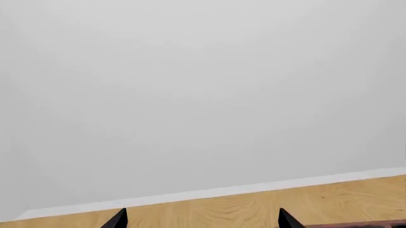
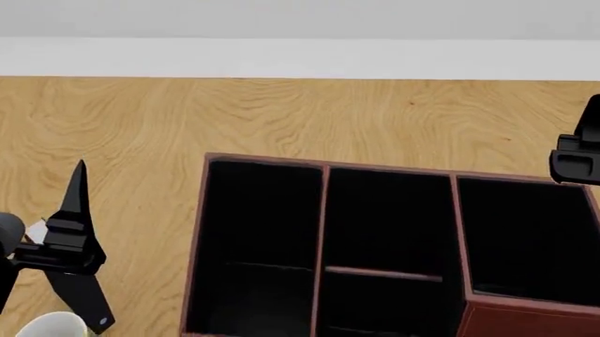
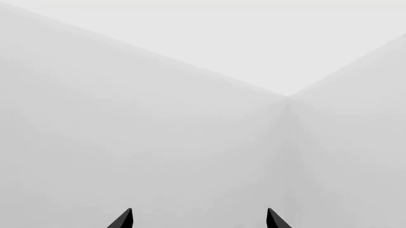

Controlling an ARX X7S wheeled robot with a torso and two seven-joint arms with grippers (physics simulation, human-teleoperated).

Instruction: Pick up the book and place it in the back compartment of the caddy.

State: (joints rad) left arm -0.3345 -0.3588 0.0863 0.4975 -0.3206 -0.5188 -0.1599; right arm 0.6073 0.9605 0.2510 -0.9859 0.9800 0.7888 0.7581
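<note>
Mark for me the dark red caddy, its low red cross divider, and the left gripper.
dark red caddy (image 2: pixel 199 239): head view, left outer wall.
low red cross divider (image 2: pixel 383 273): head view, middle of the bar.
left gripper (image 1: pixel 201 219): left wrist view, midway between the black fingertips.

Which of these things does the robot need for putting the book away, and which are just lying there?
For the job: dark red leather-look caddy with black cells; open left gripper; open right gripper. The book is not in view.
Just lying there: pale rounded thing, maybe a mug; light wooden tabletop.
</note>
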